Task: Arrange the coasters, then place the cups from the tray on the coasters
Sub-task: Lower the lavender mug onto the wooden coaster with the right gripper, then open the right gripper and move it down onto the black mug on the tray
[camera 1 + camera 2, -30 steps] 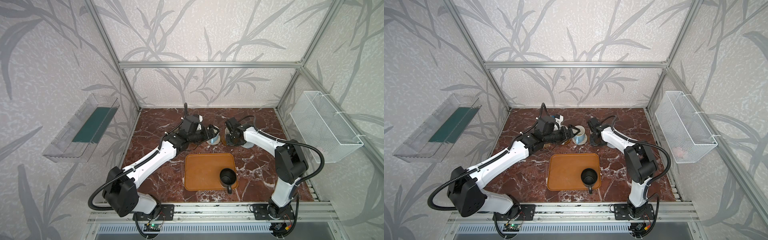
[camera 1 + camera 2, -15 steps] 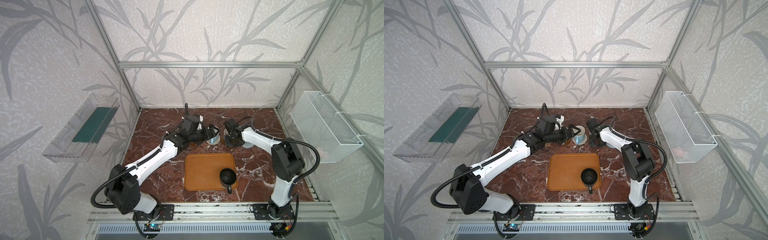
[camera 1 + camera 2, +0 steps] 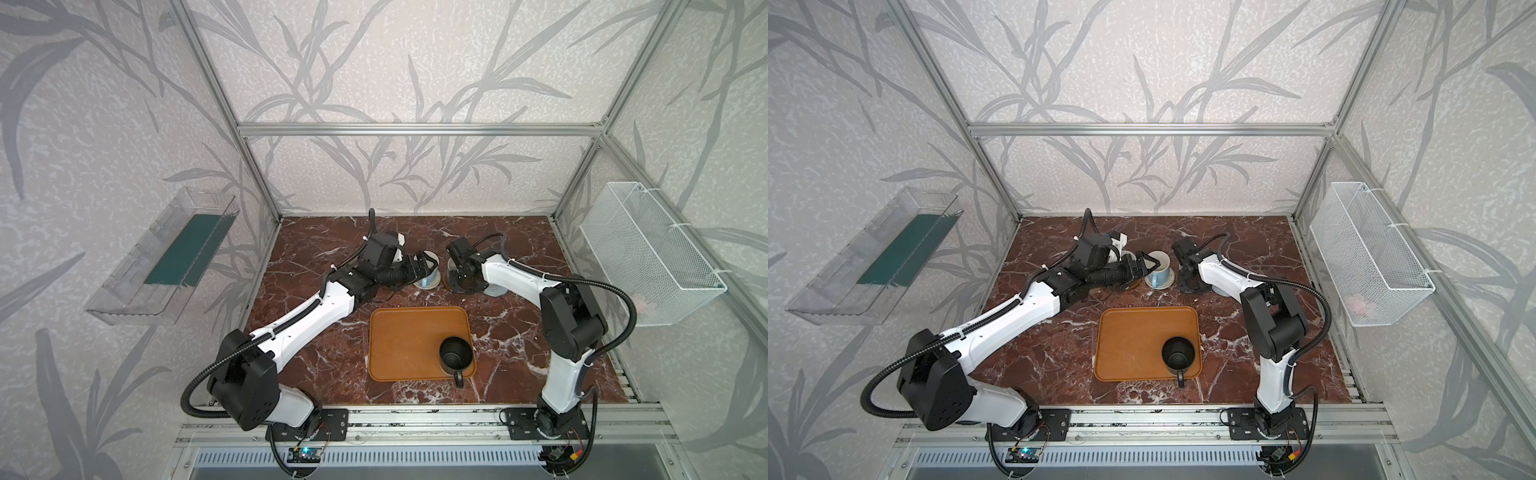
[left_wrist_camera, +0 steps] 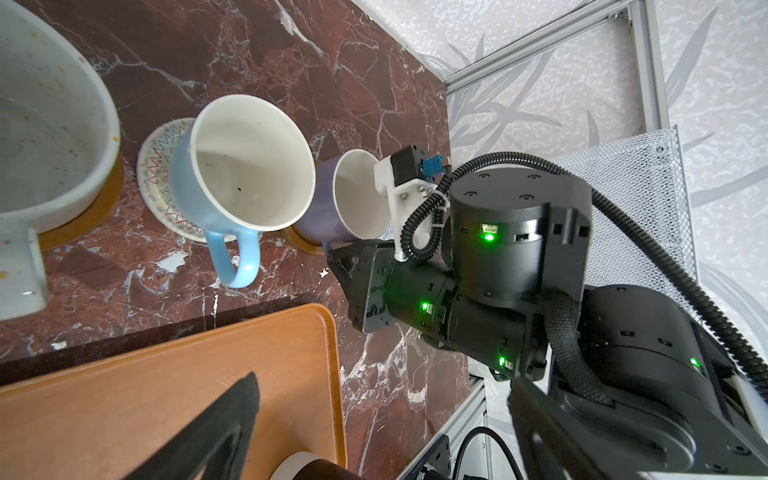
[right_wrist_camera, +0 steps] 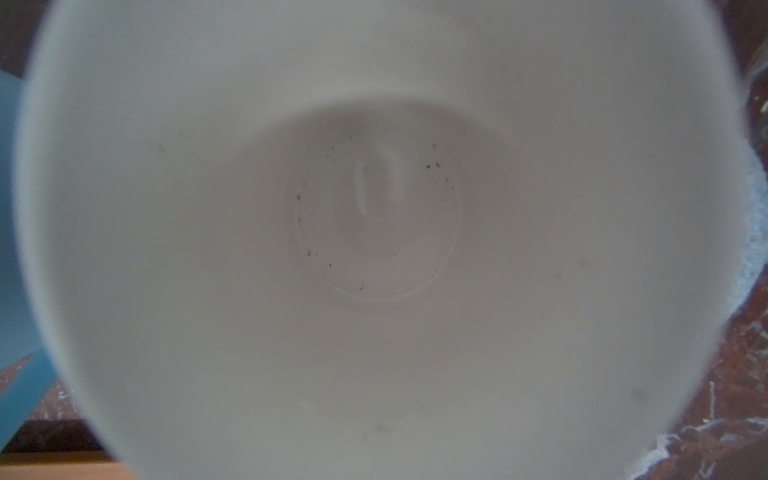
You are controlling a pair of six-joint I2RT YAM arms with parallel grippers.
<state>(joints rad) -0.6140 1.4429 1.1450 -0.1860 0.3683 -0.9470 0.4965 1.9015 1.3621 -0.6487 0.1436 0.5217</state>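
Top views both give me the layout. The large orange-brown rounded tray (image 3: 399, 340) holds only the black handled mug (image 3: 456, 355), in the corner nearest the right arm's base (its handle overhangs the rim).

Over the last second the right arm has swung slightly inward beyond the tray's far edge, while the left arm has barely stirred. The right gripper (image 3: 459, 284) is clenched and points down at the lavender mug (image 4: 324, 208). I cannot tell whether it pinches the handle. The left gripper (image 3: 1149, 266) is released, jaws spread, well above the height of the light blue mug (image 4: 187, 178).

Both mugs stand past the tray's far edge. The lavender one is on a round brown wooden coaster (image 4: 299, 245) and the blue one on the cream woven rope coaster (image 4: 158, 166).

I judge the black mug to be the last one left. The grey-blue perforated coaster (image 3: 496, 291), beyond the tray's far right corner, looks meant for it, and its visible part is bare.
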